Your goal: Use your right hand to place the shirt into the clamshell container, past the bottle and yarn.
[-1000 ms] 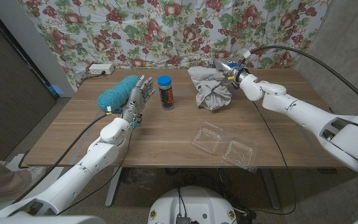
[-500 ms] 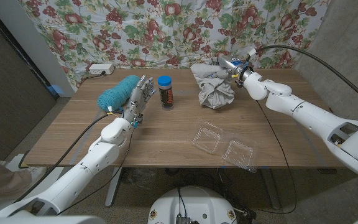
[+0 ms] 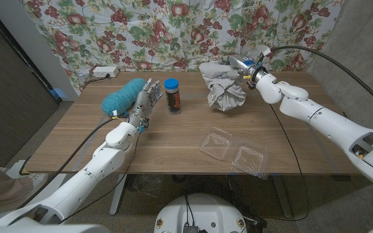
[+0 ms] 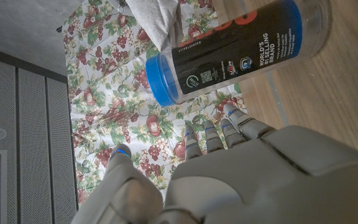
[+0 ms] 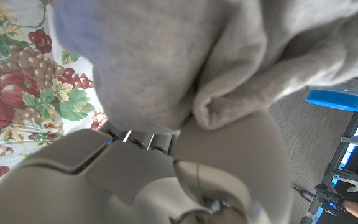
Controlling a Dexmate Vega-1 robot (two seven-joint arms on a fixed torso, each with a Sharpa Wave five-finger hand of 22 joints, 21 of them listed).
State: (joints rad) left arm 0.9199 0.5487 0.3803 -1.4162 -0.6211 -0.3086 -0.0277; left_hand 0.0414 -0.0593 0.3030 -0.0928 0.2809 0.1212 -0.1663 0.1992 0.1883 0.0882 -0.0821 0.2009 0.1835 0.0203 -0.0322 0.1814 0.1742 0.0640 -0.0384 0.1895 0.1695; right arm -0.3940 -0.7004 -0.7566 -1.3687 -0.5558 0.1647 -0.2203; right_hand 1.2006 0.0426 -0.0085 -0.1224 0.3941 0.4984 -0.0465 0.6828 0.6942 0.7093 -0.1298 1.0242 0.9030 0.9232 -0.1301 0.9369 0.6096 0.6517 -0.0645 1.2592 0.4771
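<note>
1. We see the grey shirt [image 3: 224, 90] bunched and hanging at the far side of the wooden surface [image 3: 173, 139], its lower folds close to the wood; contact cannot be told.
2. The right hand [image 3: 243, 70] grasps the shirt at its top; in the right wrist view its fingers [image 5: 229, 149] are clenched into the cloth [image 5: 185, 56].
3. The open clamshell container [image 3: 233, 151] lies near the front edge, well apart from the shirt.
4. The blue-capped bottle [image 3: 171, 95] stands upright, left of the shirt.
5. The teal yarn [image 3: 123, 96] lies beyond the left hand [image 3: 142, 103], whose fingers [image 4: 229, 127] are released, just beside the bottle.
</note>
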